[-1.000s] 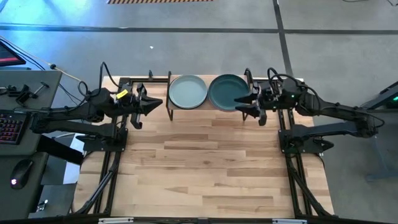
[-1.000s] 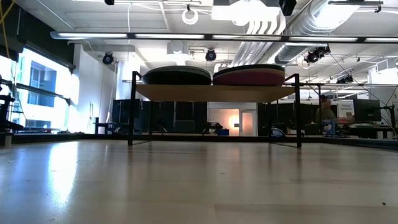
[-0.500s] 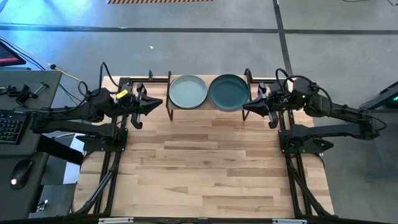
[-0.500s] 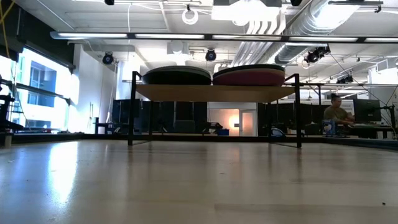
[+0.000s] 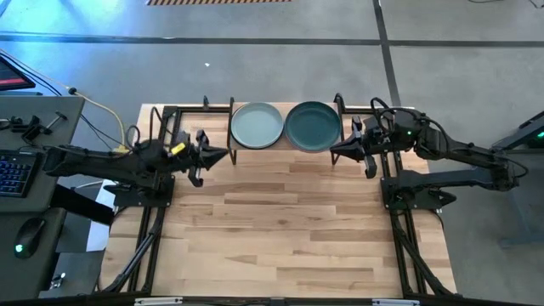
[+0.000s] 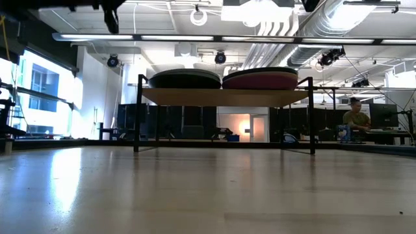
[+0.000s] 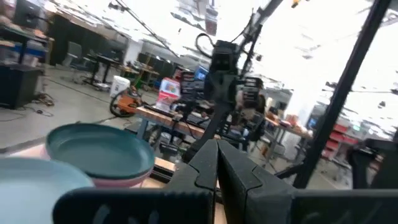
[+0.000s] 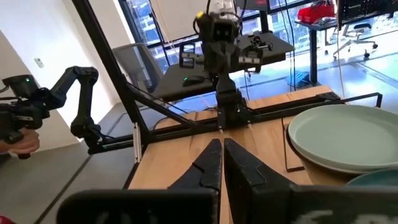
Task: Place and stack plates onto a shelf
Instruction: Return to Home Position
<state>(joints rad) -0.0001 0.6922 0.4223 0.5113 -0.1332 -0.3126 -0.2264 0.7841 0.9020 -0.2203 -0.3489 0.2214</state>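
Wide wooden table (image 5: 280,229), shelf (image 6: 224,97) at its 12 o'clock edge. Pale blue-green plate (image 5: 257,126) tops one stack, dark teal plate (image 5: 313,126) at its 3 o'clock. Left gripper (image 5: 223,155), clenched empty, shelf's 8 o'clock; right gripper (image 5: 334,150), pinched empty, 4 o'clock.

Grey concrete floor (image 5: 255,76) with dark seam line (image 5: 255,40), around light-wood desk (image 5: 280,229). Side workstation (image 5: 42,115) at 9 o'clock: keyboard (image 5: 12,174), mouse (image 5: 27,237). Low view: bright windows (image 6: 39,84) at 9 o'clock, ceiling ducts (image 6: 338,19) at 1 o'clock, strip light (image 6: 195,38), lit doorway (image 6: 244,127) centre, seated person (image 6: 354,118) at 3 o'clock.
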